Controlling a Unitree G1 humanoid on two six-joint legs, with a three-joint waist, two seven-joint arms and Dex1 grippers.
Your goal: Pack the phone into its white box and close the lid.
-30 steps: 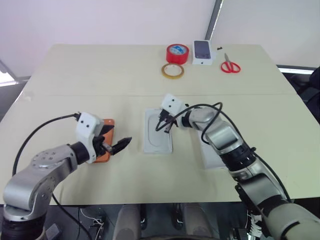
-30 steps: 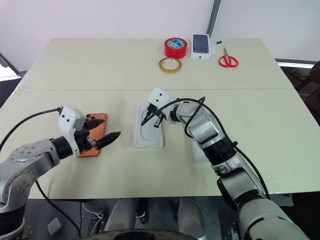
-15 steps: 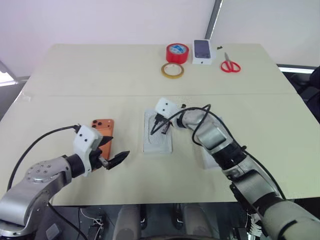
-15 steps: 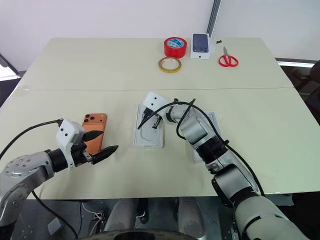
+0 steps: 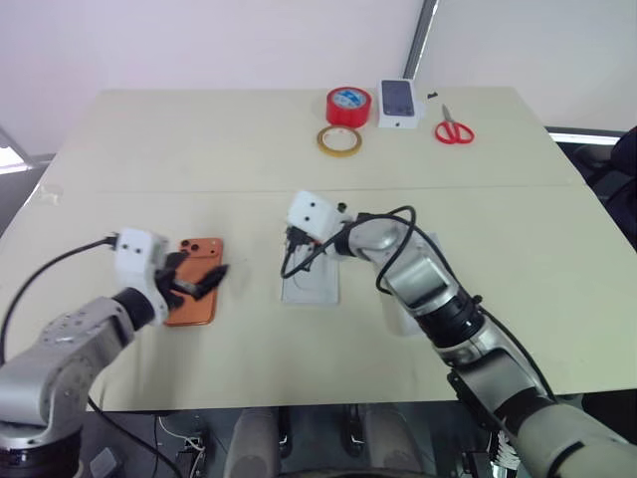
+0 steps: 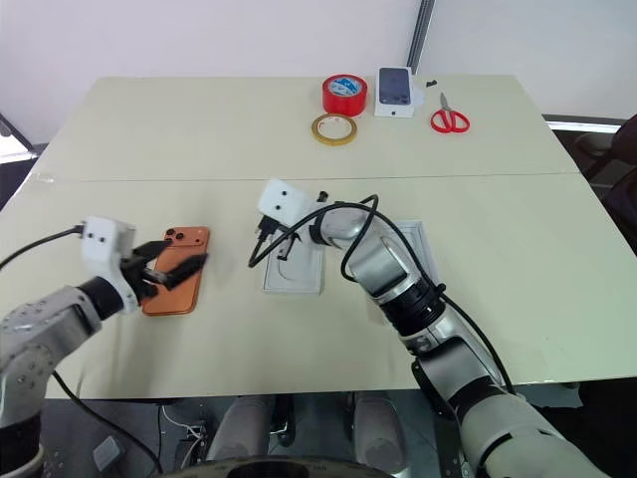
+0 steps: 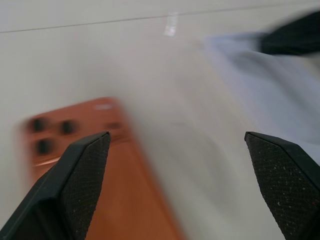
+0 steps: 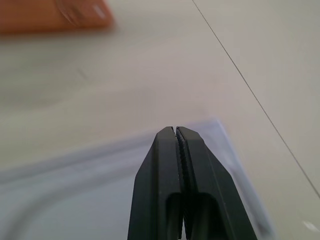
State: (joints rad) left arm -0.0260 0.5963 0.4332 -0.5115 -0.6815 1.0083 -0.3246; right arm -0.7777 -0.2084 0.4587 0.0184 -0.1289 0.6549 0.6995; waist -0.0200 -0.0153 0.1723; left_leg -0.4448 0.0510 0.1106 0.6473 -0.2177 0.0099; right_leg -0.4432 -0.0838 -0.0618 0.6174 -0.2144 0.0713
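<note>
The orange phone [image 6: 173, 284] lies flat, back up, on the matte table [image 6: 557, 249], under the wide-spread left hand [image 6: 167, 269]. The shallow white box [image 6: 295, 271] sits just beside it, under the pressed-together right hand [image 6: 261, 255]. Red tape [image 6: 343, 95], scissors [image 6: 444, 117] are located at the far edge.

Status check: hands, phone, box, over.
Left hand open over the phone, nothing gripped. Right hand shut, empty, at the white box. Phone flat on table, unpacked. Path clear.

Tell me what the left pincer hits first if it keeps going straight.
Probably the orange phone: the open left pincer points down over its edge, one finger above it. Depth is unclear.
</note>
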